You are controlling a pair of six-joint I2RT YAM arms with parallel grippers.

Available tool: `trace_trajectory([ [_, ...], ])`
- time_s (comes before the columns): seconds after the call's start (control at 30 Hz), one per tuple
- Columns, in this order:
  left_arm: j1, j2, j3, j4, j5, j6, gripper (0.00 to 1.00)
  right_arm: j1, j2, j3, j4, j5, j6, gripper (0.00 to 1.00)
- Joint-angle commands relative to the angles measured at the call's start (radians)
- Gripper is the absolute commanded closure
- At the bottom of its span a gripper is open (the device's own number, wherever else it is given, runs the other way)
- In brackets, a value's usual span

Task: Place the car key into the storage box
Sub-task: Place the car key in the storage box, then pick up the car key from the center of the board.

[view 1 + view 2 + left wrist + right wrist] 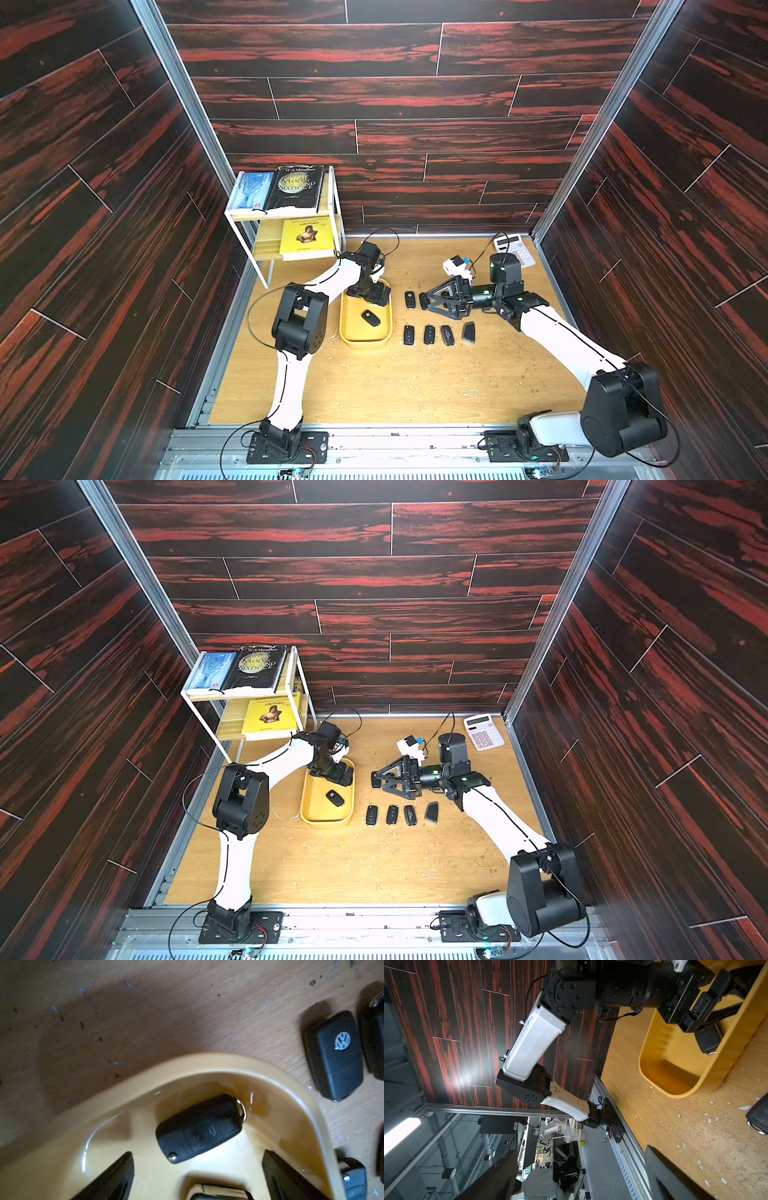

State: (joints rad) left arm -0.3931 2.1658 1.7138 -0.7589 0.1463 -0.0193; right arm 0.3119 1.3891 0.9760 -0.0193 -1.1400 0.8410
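The yellow storage box [365, 341] [326, 821] sits mid-table. One black car key [370, 318] [335, 798] lies loose on its floor, also visible in the left wrist view [199, 1128] and the right wrist view [709, 1041]. My left gripper [371, 296] [198, 1157] hangs open over the box's far end, its fingers apart just beyond that key and not touching it. Another key [410, 299] lies right of the box. My right gripper [424, 301] [581, 1167] hovers high above the table, pointing left, open and empty.
Several more black keys stand in a row [429, 334] right of the box's near end. A white shelf rack [232, 232] with books fills the far left corner. A calculator [515, 247] lies at the far right. Crumbs litter the wooden table.
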Motion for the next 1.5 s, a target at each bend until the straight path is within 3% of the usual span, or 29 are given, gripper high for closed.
trace_trajectory([
  [0.0, -0.003, -0.189, -0.089, 0.044, -0.01, -0.045, 0.0, -0.018, 0.012, 0.039, -0.053, -0.003, -0.054, 0.02],
  [0.17, -0.01, -0.434, -0.222, 0.074, -0.037, -0.154, 0.0, -0.038, 0.057, 0.086, -0.103, 0.023, -0.106, 0.02],
  [0.3, -0.013, -0.65, -0.326, 0.176, -0.141, -0.322, 0.0, -0.051, 0.105, 0.129, -0.173, 0.107, -0.167, 0.01],
  [0.33, -0.013, -0.692, -0.343, 0.23, -0.131, -0.375, 0.0, -0.06, 0.116, 0.146, -0.209, 0.152, -0.191, 0.02],
  [0.4, -0.013, -0.773, -0.386, 0.301, 0.009, -0.391, 0.0, -0.078, 0.137, 0.187, -0.292, 0.26, -0.252, 0.01],
  [0.5, -0.006, -0.873, -0.508, 0.552, 0.141, -0.546, 0.0, -0.092, 0.182, 0.307, -0.515, 0.592, -0.385, 0.01],
  [0.57, -0.004, -0.867, -0.528, 0.628, 0.274, -0.62, 0.0, -0.092, 0.223, 0.382, -0.646, 0.831, -0.445, 0.02],
  [0.63, -0.004, -0.818, -0.526, 0.695, 0.412, -0.698, 0.0, -0.094, 0.251, 0.412, -0.71, 0.96, -0.477, 0.01],
  [0.7, -0.006, -0.772, -0.536, 0.794, 0.529, -0.777, 0.0, -0.094, 0.265, 0.406, -0.737, 1.031, -0.493, 0.01],
  [0.93, -0.007, -0.649, -0.571, 1.116, 0.67, -1.072, 0.0, -0.094, 0.292, 0.347, -0.761, 1.223, -0.528, 0.02],
  [1.17, -0.052, -0.632, -0.53, 1.138, 0.707, -1.094, 0.0, -0.094, 0.369, 0.374, -0.76, 1.245, -0.536, 0.02],
  [1.47, -0.066, -0.593, -0.524, 1.02, 0.693, -1.118, 0.0, -0.094, 0.515, 0.47, -0.764, 1.247, -0.539, 0.09],
])
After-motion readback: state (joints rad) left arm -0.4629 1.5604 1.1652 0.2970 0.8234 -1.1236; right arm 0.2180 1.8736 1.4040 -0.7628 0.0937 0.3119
